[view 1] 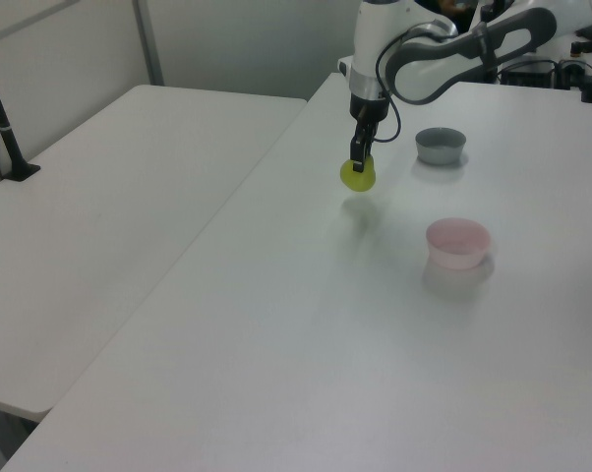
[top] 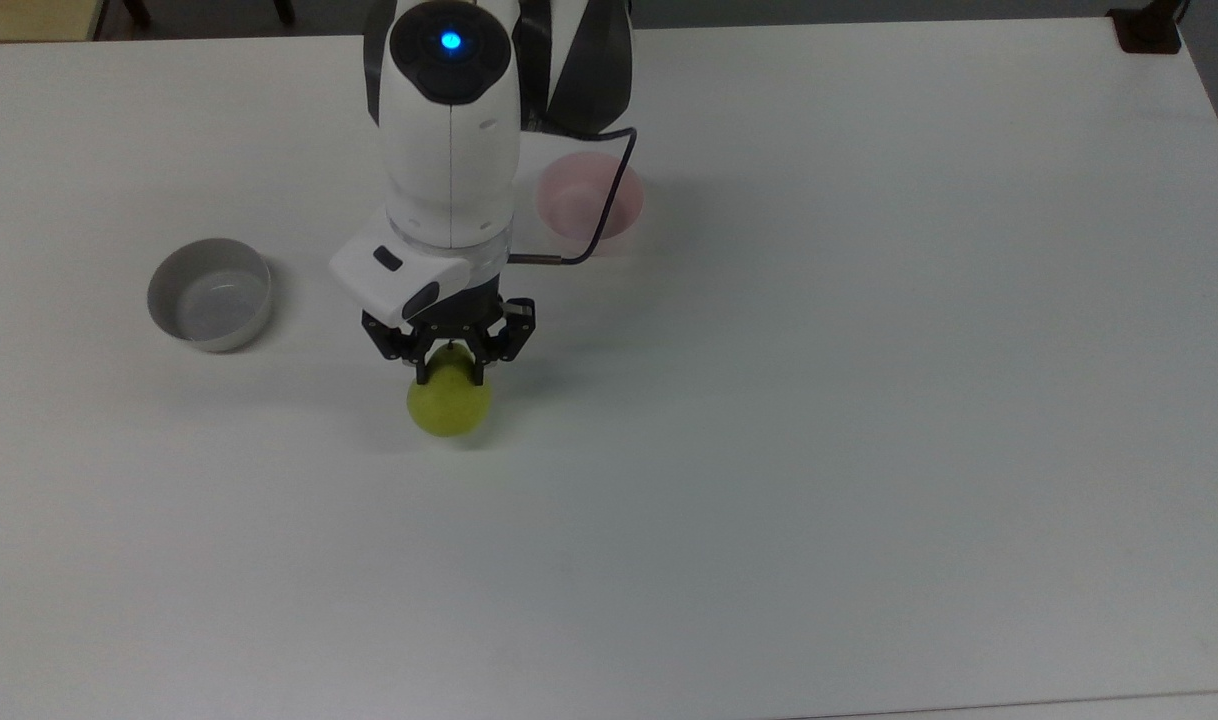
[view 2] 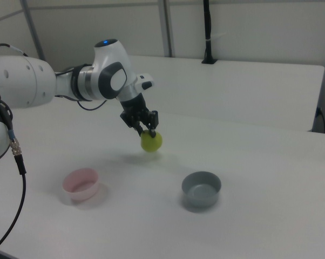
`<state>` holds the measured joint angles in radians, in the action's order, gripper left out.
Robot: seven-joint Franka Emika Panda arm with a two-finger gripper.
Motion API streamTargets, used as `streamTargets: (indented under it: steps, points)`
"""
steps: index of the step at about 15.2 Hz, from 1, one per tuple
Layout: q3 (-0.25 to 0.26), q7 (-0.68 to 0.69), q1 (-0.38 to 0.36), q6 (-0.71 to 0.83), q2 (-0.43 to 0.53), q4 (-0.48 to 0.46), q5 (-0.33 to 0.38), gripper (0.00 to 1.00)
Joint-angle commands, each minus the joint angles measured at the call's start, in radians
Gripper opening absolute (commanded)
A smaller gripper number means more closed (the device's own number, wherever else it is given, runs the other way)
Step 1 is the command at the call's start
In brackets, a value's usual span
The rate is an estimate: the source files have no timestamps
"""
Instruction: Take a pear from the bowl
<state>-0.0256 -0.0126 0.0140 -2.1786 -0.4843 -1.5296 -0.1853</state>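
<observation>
Top view: pear [top: 449,405] is gripped at its top by the claw [top: 450,366], above the worktop [top: 869,400], well apart from the pink bowl [top: 574,200]; grey bowl [top: 209,293] lies at the top view's left.

Left view: pear [view 1: 358,175] is held clear of the worktop, its shadow cast below; pink bowl [view 1: 458,243] stands nearer, grey bowl [view 1: 441,145] farther.

Right view: pear [view 2: 151,141] is clamped in the claw [view 2: 149,129], above and between both bowls.

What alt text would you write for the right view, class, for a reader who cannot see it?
A white robot arm's tool holds a yellow-green pear in the air above a white table. Nearer the camera, an empty pink bowl and an empty grey bowl sit on the table.
</observation>
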Motion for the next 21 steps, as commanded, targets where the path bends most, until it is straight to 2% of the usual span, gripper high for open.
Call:
streamTargets:
  steps: [1, 6, 7, 9, 11, 13, 19, 21]
  points:
    - [0.006, -0.013, -0.002, -0.029, -0.03, 0.019, -0.034, 0.32]
    - [0.006, -0.013, -0.002, -0.03, -0.054, 0.017, -0.079, 0.37]
    - [0.006, -0.013, -0.002, -0.03, -0.056, 0.016, -0.079, 0.43]
    - [0.006, -0.013, -0.002, -0.03, -0.056, 0.016, -0.079, 0.46]
    - [0.006, -0.013, -0.002, -0.03, -0.053, 0.016, -0.079, 0.84]
    - [0.006, -0.013, -0.005, -0.029, -0.051, 0.016, -0.077, 0.98]
    - [0.004, -0.017, -0.005, -0.009, 0.01, 0.016, -0.063, 1.0]
    - [0.003, -0.018, -0.012, 0.043, 0.044, 0.016, -0.062, 1.0]
